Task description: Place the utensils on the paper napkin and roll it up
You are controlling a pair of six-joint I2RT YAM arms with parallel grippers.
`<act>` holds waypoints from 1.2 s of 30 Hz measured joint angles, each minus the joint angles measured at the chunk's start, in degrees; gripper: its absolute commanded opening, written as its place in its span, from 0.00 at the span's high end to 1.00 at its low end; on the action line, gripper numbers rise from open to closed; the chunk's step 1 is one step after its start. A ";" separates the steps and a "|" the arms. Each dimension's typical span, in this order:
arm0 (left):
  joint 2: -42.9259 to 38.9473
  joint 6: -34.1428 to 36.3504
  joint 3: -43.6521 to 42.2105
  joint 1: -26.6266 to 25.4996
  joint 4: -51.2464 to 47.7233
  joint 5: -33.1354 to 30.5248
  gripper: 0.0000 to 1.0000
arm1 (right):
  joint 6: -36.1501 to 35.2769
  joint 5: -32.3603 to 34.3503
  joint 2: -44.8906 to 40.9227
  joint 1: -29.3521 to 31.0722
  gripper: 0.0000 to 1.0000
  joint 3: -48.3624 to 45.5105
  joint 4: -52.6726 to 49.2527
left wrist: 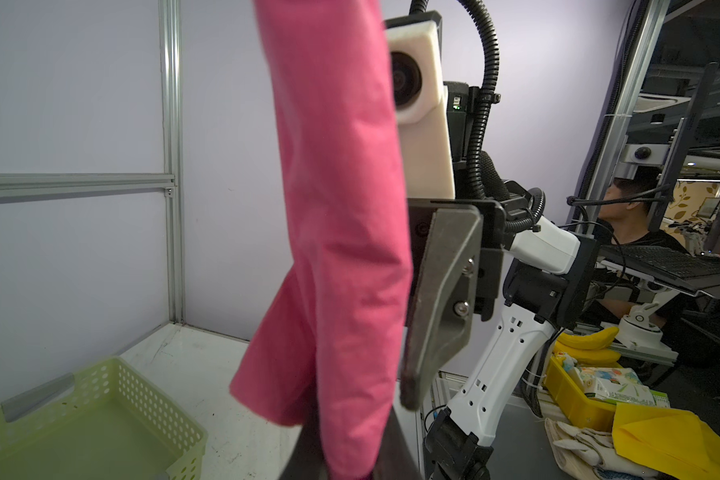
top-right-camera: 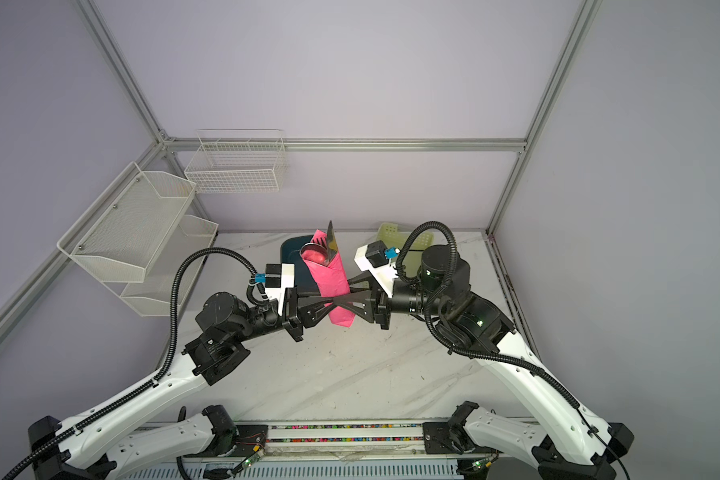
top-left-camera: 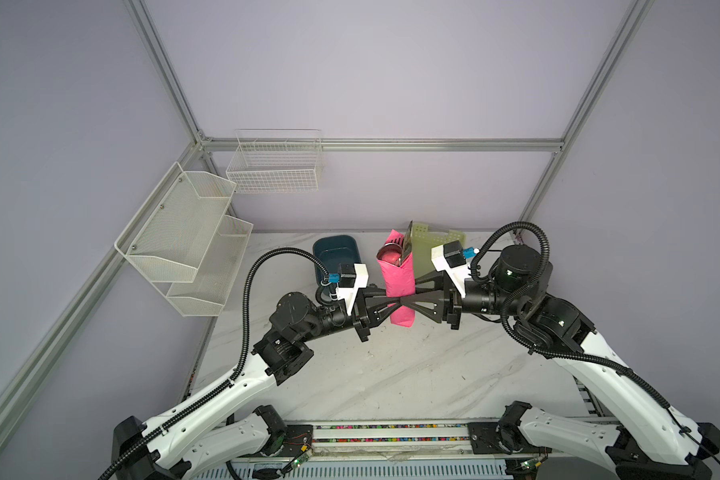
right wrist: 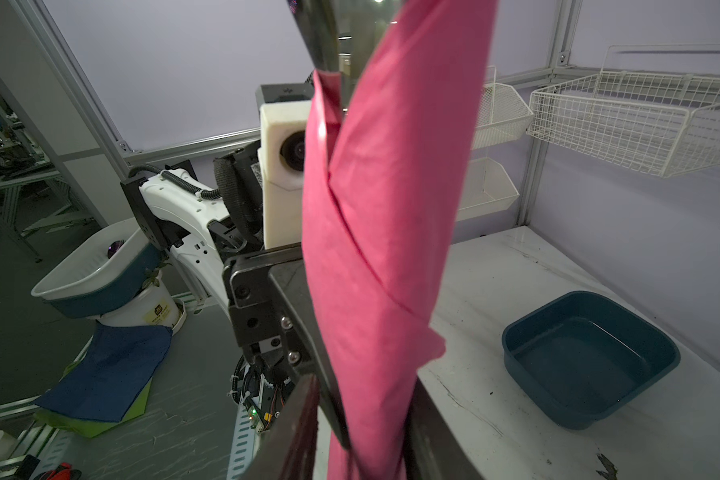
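Observation:
The paper napkin [top-left-camera: 400,274] [top-right-camera: 333,282] is rolled into a pink tube and hangs upright above the table. Shiny heads of the utensils stick out of its upper end: a spoon bowl [top-left-camera: 388,254] [top-right-camera: 312,251] and a knife blade [top-left-camera: 408,239] [top-right-camera: 331,241]. Their handles are hidden inside the roll. My left gripper [top-left-camera: 393,300] [top-right-camera: 329,300] is shut on the lower part of the roll from the left. My right gripper [top-left-camera: 406,300] [top-right-camera: 341,300] meets it from the right, its fingers closing round the same part. Both wrist views are filled by the pink roll [left wrist: 341,208] [right wrist: 383,208].
A teal tub [top-left-camera: 333,249] [right wrist: 591,361] sits at the back of the marble table [top-left-camera: 391,374], left of the roll. A pale green basket [top-left-camera: 437,245] [left wrist: 80,424] stands at the back right. White mesh shelves [top-left-camera: 184,237] and a wire basket [top-left-camera: 275,166] hang on the walls.

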 measured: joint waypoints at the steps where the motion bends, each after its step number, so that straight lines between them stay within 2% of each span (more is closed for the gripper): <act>1: 0.00 0.00 0.00 0.00 0.02 0.20 1.00 | 0.15 -0.17 -0.02 0.02 0.65 0.00 0.15; 19: 0.70 -0.15 0.02 -0.11 1.31 4.92 1.00 | 2.29 -4.26 -0.46 -0.04 0.70 0.00 2.89; 23: 1.09 -0.17 0.02 -0.11 1.42 5.70 1.00 | 2.78 -4.37 -0.46 -0.15 0.75 0.00 2.89; 30: 1.14 -0.96 0.96 -0.11 0.46 6.62 1.00 | 2.45 -4.57 -0.44 -0.35 0.95 0.00 3.48; 32: 1.07 -0.98 1.27 -0.11 -0.22 6.58 0.96 | 2.47 -4.61 -0.44 -0.37 0.99 0.00 3.56; 36: 0.39 -0.96 1.36 -0.24 -1.49 6.01 0.78 | 2.45 -4.87 -0.44 -0.35 1.00 0.00 3.65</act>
